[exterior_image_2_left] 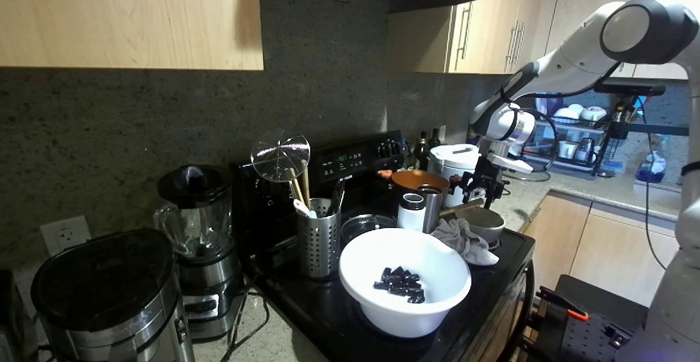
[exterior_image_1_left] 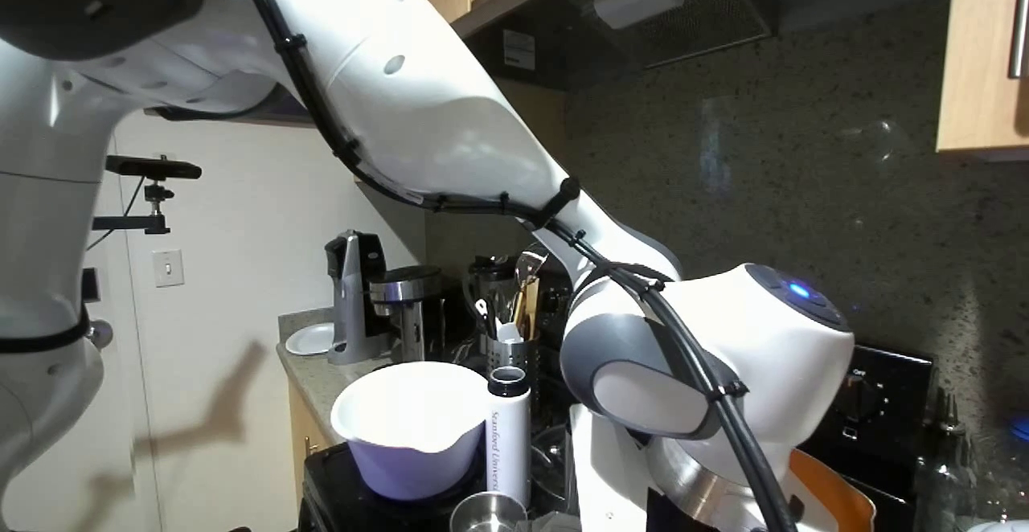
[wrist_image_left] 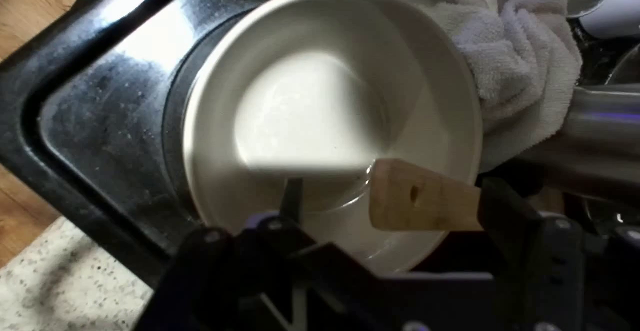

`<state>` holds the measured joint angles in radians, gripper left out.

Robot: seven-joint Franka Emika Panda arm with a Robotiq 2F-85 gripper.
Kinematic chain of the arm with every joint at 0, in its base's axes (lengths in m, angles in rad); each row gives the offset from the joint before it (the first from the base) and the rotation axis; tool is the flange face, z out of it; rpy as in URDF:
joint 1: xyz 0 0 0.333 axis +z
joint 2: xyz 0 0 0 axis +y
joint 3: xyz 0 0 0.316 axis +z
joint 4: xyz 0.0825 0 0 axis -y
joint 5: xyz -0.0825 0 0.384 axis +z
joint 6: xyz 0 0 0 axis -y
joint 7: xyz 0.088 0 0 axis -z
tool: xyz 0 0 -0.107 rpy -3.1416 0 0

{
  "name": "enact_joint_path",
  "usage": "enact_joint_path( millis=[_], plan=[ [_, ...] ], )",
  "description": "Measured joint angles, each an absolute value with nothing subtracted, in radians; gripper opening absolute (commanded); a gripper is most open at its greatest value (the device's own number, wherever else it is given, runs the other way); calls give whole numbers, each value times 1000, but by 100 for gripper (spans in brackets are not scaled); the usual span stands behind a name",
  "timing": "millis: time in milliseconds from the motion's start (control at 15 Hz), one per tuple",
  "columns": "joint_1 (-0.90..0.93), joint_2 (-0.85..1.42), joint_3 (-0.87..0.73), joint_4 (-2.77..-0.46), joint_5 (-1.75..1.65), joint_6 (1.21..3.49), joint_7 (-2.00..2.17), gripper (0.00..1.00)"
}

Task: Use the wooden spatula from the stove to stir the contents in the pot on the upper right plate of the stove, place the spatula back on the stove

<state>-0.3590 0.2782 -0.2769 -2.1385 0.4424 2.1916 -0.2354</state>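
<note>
The wooden spatula [exterior_image_2_left: 462,207] lies at the stove's right side, beside a grey towel and a cream pan. In the wrist view its handle end [wrist_image_left: 425,196] sticks out over the cream pan, and the rest is hidden behind a finger. My gripper [wrist_image_left: 393,186] is open, with its fingers wide apart and the spatula's end between them, nearer one finger. In an exterior view the gripper [exterior_image_2_left: 477,197] is just above the spatula. The copper-orange pot [exterior_image_2_left: 418,178] stands at the back right of the black stove [exterior_image_2_left: 322,310]; the arm partly hides this pot [exterior_image_1_left: 836,488] elsewhere.
The cream pan [wrist_image_left: 320,116] is below my gripper, with the towel [wrist_image_left: 515,56] against it. A white bowl [exterior_image_2_left: 377,263] with black pieces, a white bottle [exterior_image_2_left: 411,217], a steel cup [exterior_image_2_left: 433,209] and a utensil holder [exterior_image_2_left: 319,241] stand on the stove.
</note>
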Motion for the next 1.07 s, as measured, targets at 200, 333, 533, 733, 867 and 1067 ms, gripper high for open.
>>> enact_joint_path(
  millis=[200,333,533,733,867,1067],
  plan=[
    [-374,287,-272,-2126,459,2192,-236,34],
    [-376,287,-270,-2121,468,2192,-236,21],
    [-377,285,-268,-2115,499,2189,-272,16],
    [-377,278,-265,-2112,536,2184,-312,7],
    [-377,266,-261,-2111,549,2179,-318,6],
    [-377,252,-250,-2111,559,2173,-317,6]
  ],
)
